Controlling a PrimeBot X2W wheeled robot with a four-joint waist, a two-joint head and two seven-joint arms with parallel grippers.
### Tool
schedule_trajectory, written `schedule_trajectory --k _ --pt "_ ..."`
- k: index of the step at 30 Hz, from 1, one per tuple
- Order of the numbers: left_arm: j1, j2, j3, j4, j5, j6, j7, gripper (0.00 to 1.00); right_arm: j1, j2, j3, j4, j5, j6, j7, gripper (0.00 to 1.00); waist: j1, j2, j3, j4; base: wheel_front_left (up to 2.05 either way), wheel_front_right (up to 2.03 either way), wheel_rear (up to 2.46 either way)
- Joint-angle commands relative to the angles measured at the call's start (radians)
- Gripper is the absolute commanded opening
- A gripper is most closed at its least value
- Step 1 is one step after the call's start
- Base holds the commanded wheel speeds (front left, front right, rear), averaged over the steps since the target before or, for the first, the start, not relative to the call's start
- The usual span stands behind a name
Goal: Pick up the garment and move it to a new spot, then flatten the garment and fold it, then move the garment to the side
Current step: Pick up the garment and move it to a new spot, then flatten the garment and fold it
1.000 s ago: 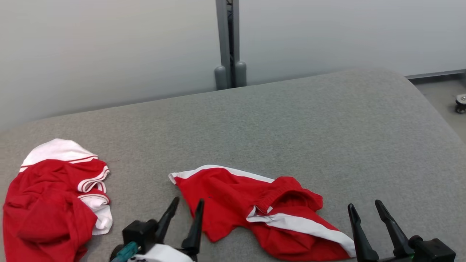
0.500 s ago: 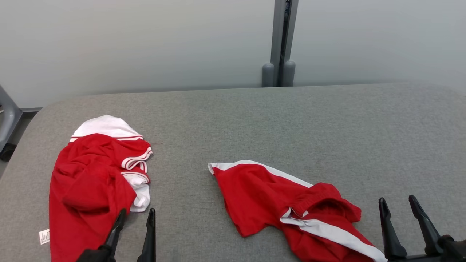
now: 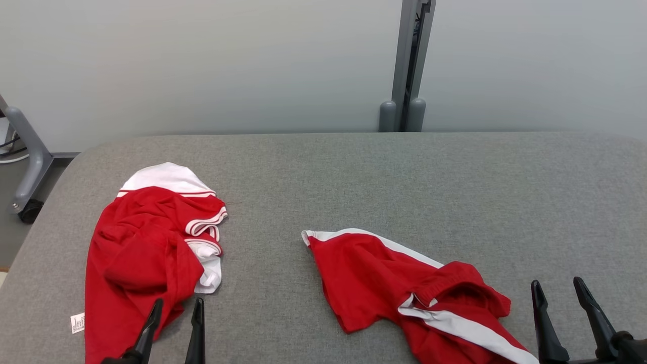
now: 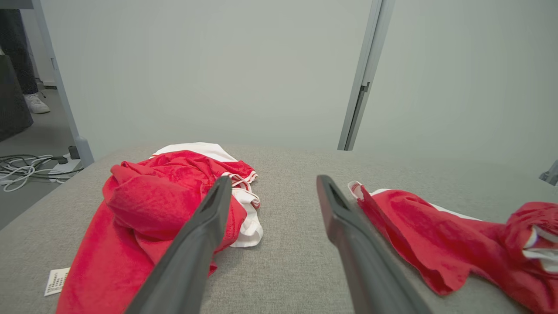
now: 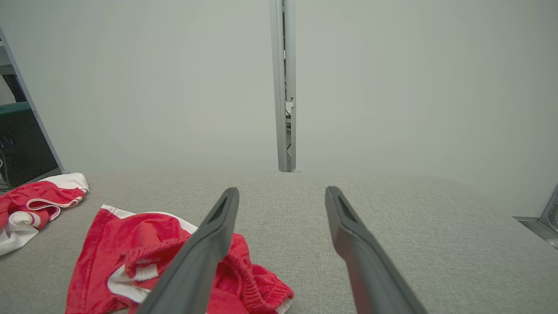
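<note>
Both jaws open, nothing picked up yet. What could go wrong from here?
1. Two similar garments: the left gripper hangs by the red shirt, the right gripper by the red shorts, so each arm might grab a different one.
2. The shirt lies crumpled in layers; a pinch may catch one fold and lift it bunched.
3. The shirt sits near the left edge of the table; a drag could pull it off.

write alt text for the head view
Two crumpled red-and-white garments lie apart on a grey table: a shirt at left, shorts right of centre. Jaws open, the left gripper is by the shirt's near edge, the right gripper beside the shorts.
</note>
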Motion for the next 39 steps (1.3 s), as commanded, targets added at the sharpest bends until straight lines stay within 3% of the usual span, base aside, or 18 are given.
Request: schedule_trajectory --k 1,13,31,35,39 --pt "-0.001 0.002 0.007 0.004 0.01 -0.009 -0.001 1.0 -0.001 -0.005 0.001 0.0 0.004 0.002 -0.002 1.0 0.0 0.0 -0.001 -0.003 0.0 0.0 0.0" --pt "-0.007 -0.007 0.035 0.02 0.026 -0.042 -0.002 1.0 0.003 -0.004 0.019 0.002 0.023 0.002 -0.002 1.0 0.0 0.0 -0.002 -0.031 0.0 0.0 0.0" --pt "-0.042 -0.009 0.012 0.04 0.031 -0.055 -0.002 1.0 -0.008 -0.004 0.031 0.004 0.018 0.002 -0.002 1.0 0.0 0.0 -0.001 -0.045 0.0 0.0 0.0" --pt "-0.075 -0.009 -0.062 0.051 0.015 -0.071 -0.002 1.0 -0.012 -0.004 0.04 0.004 0.009 0.002 -0.002 1.0 0.0 0.0 0.001 -0.069 0.0 0.0 0.0" --pt "-0.131 -0.008 -0.216 0.102 -0.006 -0.088 0.001 1.0 -0.019 -0.004 0.05 0.004 0.004 0.002 -0.002 1.0 0.0 0.0 0.003 -0.107 0.0 0.0 0.0"
